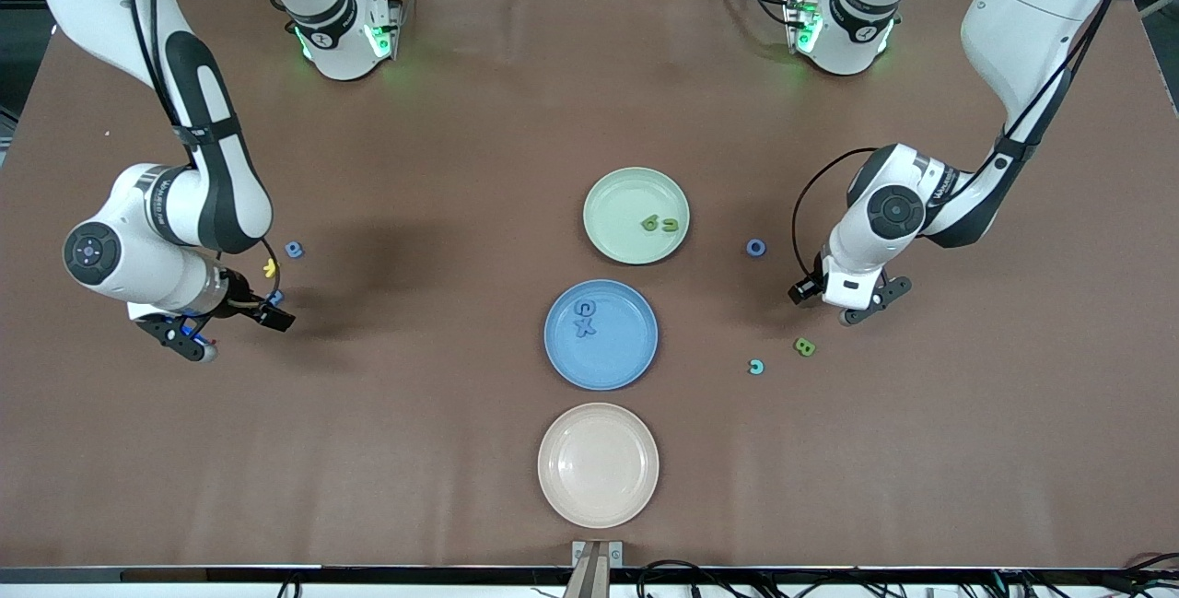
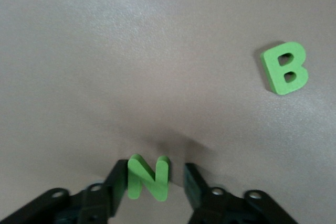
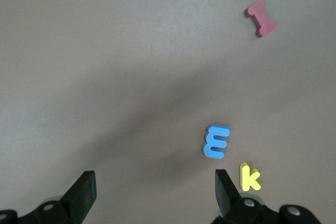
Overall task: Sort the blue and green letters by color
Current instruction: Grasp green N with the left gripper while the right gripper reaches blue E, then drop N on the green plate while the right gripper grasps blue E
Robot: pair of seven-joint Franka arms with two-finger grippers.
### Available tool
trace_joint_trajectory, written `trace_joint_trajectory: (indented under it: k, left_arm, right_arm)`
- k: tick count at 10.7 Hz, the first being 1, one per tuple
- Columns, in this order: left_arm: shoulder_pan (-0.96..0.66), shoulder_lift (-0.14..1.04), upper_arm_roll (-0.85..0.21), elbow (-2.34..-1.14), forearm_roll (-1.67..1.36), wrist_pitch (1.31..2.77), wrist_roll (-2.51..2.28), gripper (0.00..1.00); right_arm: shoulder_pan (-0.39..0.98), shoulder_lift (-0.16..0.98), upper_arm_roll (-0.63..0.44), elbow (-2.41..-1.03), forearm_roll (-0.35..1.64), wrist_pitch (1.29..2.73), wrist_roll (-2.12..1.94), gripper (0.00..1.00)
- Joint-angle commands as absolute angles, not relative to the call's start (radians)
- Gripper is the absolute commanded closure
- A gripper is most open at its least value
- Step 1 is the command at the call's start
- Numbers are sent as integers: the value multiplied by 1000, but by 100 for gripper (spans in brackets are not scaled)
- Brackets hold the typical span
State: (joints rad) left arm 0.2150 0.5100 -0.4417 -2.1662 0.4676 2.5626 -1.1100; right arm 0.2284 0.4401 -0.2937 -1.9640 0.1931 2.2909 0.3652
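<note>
Layout taken from the blue plate (image 1: 601, 334), nearest the front camera first. A beige plate (image 1: 598, 464) lies nearer the camera than the blue plate and holds nothing. The blue plate carries two blue letters (image 1: 585, 318). Toward the left arm's end from it lie a teal letter (image 1: 756, 366) and the green B (image 1: 805, 346); the left gripper (image 1: 864, 307) stands low just beside the B, its jaws closing around a green N (image 2: 148, 178), which sits upright between the fingers (image 2: 195, 188) in the left wrist view. The N is still on the table. Toward the right arm's end, the right gripper (image 3: 155, 192) hangs with jaws wide apart and empty; the blue E (image 3: 216, 141) lies just ahead of one fingertip, a yellow k (image 3: 249, 177) beside it. Farther from the camera than the blue plate, the green plate (image 1: 636, 215) holds two green letters (image 1: 659, 223). A blue ring letter (image 1: 756, 247) lies beside it.
</note>
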Motion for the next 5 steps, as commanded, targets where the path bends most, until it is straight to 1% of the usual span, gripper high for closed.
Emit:
trace_joint_trajectory:
  k: [1,5]
  left_arm:
    - [216,497,-442,-2187,494,2571,-1149,100]
    - [219,469,-494,-2157,485,2569,-1157,100]
  right_arm:
    - [204,419,-282,-2046,172,2382,408,0]
    - [183,462,-281,-2068,176,2457,406,0]
